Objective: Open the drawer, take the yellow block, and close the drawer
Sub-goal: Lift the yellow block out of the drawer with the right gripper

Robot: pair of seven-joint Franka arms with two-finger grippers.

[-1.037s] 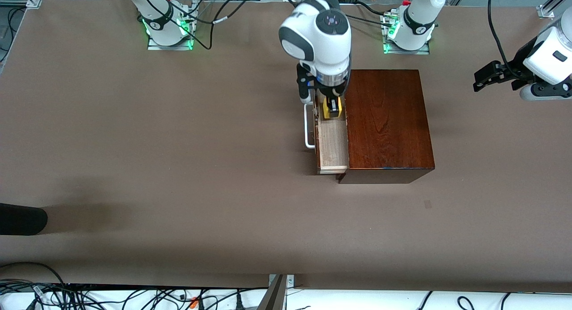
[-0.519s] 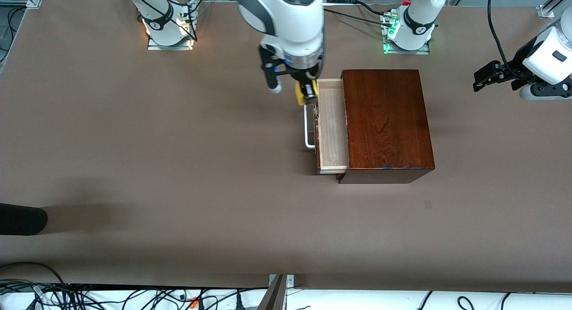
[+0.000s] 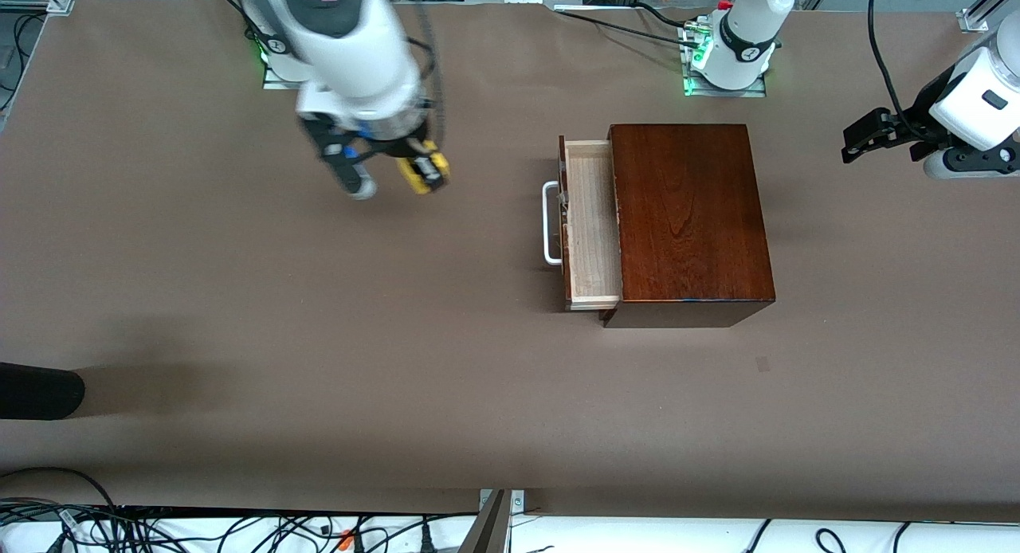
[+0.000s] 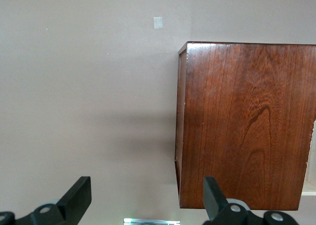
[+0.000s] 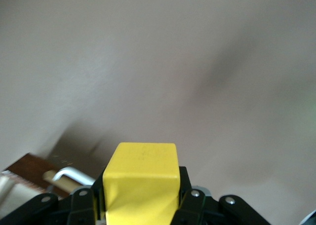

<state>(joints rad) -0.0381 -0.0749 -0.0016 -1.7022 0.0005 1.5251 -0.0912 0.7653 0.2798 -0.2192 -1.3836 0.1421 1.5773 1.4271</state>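
Note:
My right gripper (image 3: 422, 174) is shut on the yellow block (image 3: 425, 173) and hangs over bare tabletop, off toward the right arm's end from the drawer. In the right wrist view the yellow block (image 5: 140, 178) sits between the black fingers (image 5: 190, 198) and fills most of the gap. The drawer (image 3: 591, 222) stands pulled out of the dark wooden box (image 3: 689, 218), its pale inside showing with nothing in it and its white handle (image 3: 550, 222) in front. My left gripper (image 3: 865, 139) waits open in the air at the left arm's end of the table, past the wooden box (image 4: 247, 121).
A black rounded object (image 3: 40, 390) pokes in at the table's edge at the right arm's end, near the front camera. A small tape square (image 3: 763, 364) lies on the table nearer the camera than the box. Cables (image 3: 239, 529) run along the near edge.
My right gripper has lifted the yellow block out of the drawer and carried it toward the right arm's end of the table. The drawer stays open. The left arm has not moved.

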